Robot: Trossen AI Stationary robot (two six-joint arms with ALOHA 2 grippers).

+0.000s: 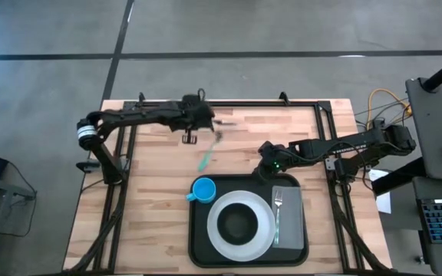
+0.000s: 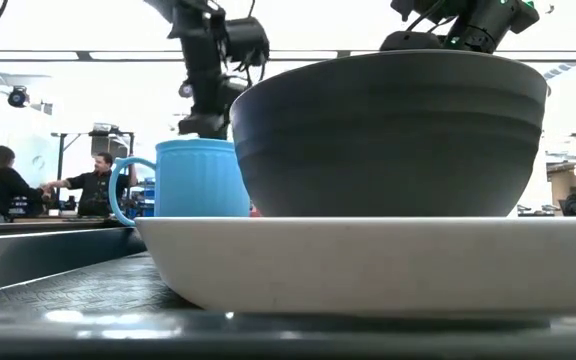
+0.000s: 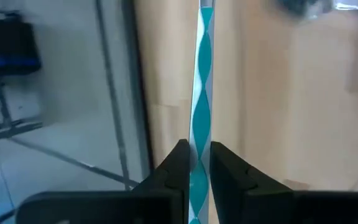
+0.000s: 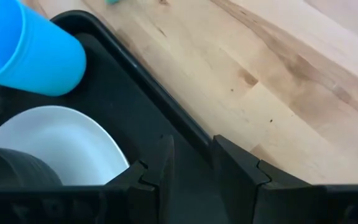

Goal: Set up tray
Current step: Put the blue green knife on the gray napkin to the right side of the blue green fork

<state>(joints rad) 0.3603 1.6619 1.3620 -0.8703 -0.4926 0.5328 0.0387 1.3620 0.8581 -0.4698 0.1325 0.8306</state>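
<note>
Black and raised at the rim, the tray [image 1: 199,244] sat at the near middle of the table [image 1: 152,192], already carrying a white plate [image 1: 219,239] with a dark bowl [image 1: 240,222], a blue cup [image 1: 202,190] at one corner, and a fork [image 1: 278,211] on a grey napkin [image 1: 291,218]. The right end effector [image 4: 191,158] hovered over the tray's far rim, fingers slightly apart and empty. Farther out, the left end effector [image 3: 196,163] pinched a teal-handled utensil above the table, probably meant for the tray. From table height, the bowl and plate blocked much of the view.
</note>
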